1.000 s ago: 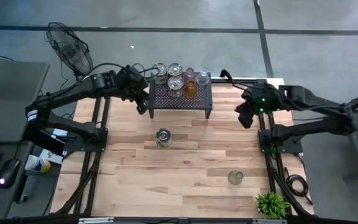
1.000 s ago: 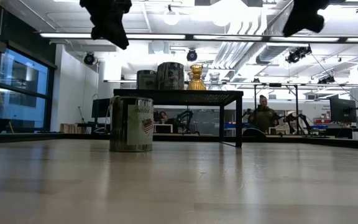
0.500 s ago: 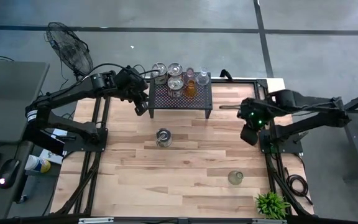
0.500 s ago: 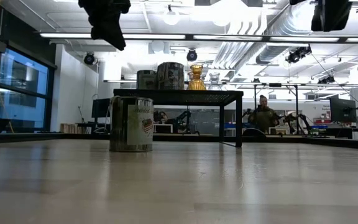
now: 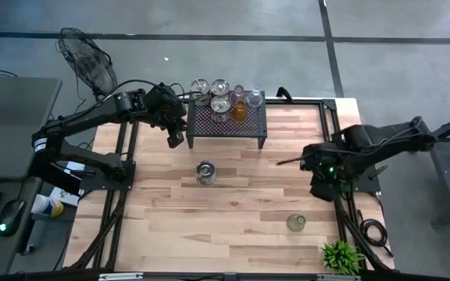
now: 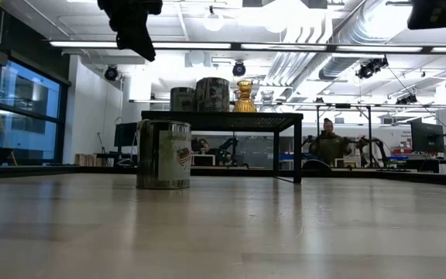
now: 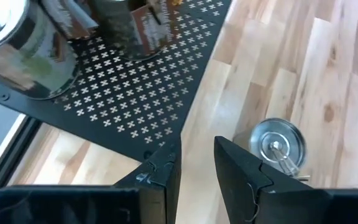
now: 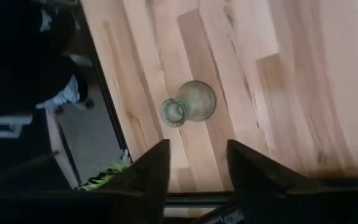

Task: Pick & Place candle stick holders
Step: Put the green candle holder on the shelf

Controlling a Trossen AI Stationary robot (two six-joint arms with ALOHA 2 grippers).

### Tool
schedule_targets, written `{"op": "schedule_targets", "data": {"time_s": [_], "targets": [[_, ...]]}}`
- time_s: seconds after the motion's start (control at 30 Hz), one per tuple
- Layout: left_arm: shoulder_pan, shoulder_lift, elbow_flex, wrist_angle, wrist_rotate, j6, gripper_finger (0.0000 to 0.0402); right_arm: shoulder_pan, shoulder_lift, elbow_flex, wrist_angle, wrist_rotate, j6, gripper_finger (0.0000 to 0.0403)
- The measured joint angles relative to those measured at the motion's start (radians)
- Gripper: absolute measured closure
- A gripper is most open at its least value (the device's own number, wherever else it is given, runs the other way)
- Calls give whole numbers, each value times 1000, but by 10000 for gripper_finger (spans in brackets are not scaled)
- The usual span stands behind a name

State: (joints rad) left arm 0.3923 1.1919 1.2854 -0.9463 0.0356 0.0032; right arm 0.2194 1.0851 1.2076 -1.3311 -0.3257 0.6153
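1. Nearest the table's front edge, well in front of the black perforated stand point(image 5: 226, 122) and toward its right, the greenish glass holder point(image 5: 295, 222) stands upright on the wooden table point(image 5: 233, 234). My guess is that a descending finger could nudge its round body and tip it over; the small green potted plant point(image 5: 341, 255) sits just past it at the corner.

2. The right gripper point(image 5: 321, 187) hangs high between the stand and that glass holder, out past the stand's right end, fingers point(image 8: 154, 171) spread with a clear gap and nothing between them. The holder shows beyond the gap, not centred in it, so a straight drop would likely clip the neck.

3. A silvery metallic holder point(image 5: 205, 172) stands upright just in front of the stand, apart from both arms. A sweep back toward the stand could knock it over.

4. The left gripper point(image 5: 175, 139) hovers at the stand's front-left corner, its fingers point(image 7: 244, 177) a narrow way apart and empty. Lowering here risks striking the stand's edge.

5. Farthest back, the other candle stick holders point(image 5: 223, 97) crowd the stand's top, some touching. Placing another among them could topple a neighbour.
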Motion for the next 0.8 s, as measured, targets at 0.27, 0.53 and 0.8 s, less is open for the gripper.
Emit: {"op": "schedule_targets", "data": {"time_s": [0.27,0.53,0.8], "targets": [[0,0,0,0,3,14,309,163,140,0,21,53,-54,194],[0,0,0,0,23,27,309,278,258,0,22,106,0,192],[0,0,0,-8,39,60,309,310,316,0,39,49,83,205]]}}
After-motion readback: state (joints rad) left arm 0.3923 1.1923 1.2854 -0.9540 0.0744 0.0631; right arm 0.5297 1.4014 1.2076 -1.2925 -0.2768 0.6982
